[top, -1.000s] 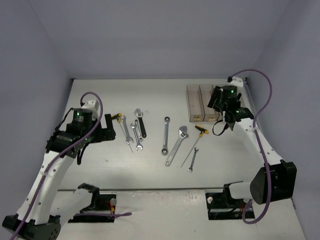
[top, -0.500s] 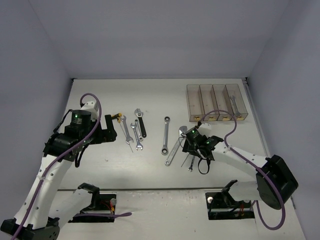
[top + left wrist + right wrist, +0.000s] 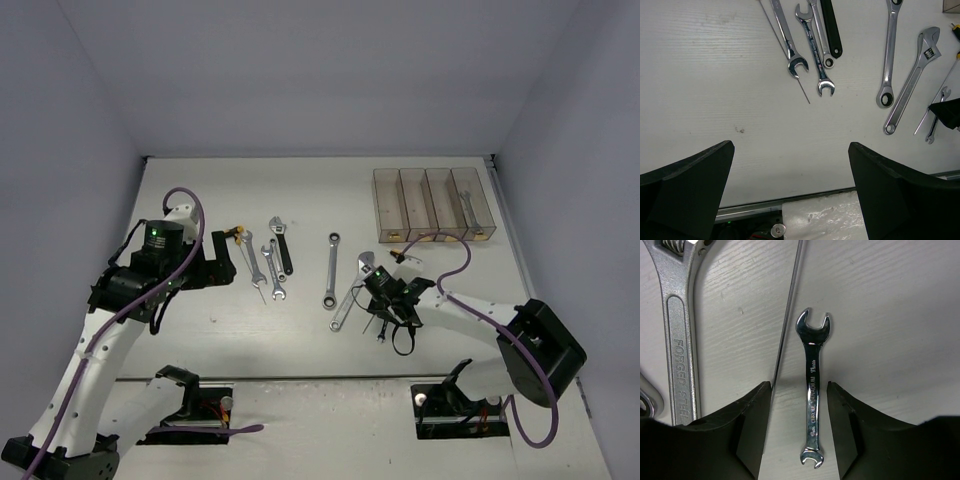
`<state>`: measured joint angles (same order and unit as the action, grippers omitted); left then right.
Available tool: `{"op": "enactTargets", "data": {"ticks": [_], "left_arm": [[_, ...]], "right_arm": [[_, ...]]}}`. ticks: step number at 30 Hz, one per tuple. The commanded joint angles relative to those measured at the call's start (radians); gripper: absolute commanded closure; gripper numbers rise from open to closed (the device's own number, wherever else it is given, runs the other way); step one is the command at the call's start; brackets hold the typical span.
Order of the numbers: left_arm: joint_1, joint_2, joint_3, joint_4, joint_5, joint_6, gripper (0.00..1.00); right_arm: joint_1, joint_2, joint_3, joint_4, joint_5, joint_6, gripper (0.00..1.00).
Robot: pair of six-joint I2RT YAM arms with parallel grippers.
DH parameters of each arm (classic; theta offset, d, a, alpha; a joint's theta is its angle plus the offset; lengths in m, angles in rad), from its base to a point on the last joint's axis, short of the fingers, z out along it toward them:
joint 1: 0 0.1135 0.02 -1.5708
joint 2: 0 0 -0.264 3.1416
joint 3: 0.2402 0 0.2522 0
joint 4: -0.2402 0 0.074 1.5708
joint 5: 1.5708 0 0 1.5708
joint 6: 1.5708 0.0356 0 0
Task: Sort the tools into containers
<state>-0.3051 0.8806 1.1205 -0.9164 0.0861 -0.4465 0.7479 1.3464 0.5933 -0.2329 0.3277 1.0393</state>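
A small silver wrench (image 3: 811, 385) lies on the table between the open fingers of my right gripper (image 3: 799, 385), which is low over it (image 3: 383, 306). The fingers do not touch it. A thin rod driver (image 3: 790, 305) and a silver adjustable spanner (image 3: 680, 345) lie just to its left. More tools lie mid-table: a ring wrench (image 3: 330, 270), two wrenches (image 3: 270, 268), a black-handled spanner (image 3: 283, 245) and a yellow-black T-handle (image 3: 236, 235). Four tinted bins (image 3: 388, 205) stand in a row at the back right. My left gripper (image 3: 222, 268) is open and empty (image 3: 791, 145).
The rightmost bin (image 3: 470, 228) holds a silver wrench (image 3: 466, 205). The table's near edge, with a metal rail (image 3: 750, 212), runs just below the left gripper. The right gripper's black body (image 3: 947, 112) shows at the right edge of the left wrist view.
My right arm has swung from over the bins down to the small wrench at mid-table and now stands astride it. The left arm has barely moved.
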Motion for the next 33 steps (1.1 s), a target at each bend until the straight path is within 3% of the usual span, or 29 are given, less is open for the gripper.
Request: {"op": "enactTargets", "data": {"ticks": [1,13,20,33], "left_arm": [[-0.005,-0.005,0.014,0.034,0.006,-0.003,0.03],[-0.006,0.003,0.035,0.036,0.000,-0.003,0.02],[-0.006,-0.005,0.022,0.034,0.018,-0.006,0.03],[-0.005,-0.031,0.007,0.033,0.034,-0.001,0.03]], "right_arm": [[0.011,0.001,-0.018,-0.026,0.051,0.047,0.55],[0.011,-0.100,0.027,-0.093,0.100,0.016,0.54],[0.011,-0.050,0.009,-0.108,0.083,0.035,0.64],[0.011,0.059,0.044,-0.075,0.040,0.001,0.72]]}}
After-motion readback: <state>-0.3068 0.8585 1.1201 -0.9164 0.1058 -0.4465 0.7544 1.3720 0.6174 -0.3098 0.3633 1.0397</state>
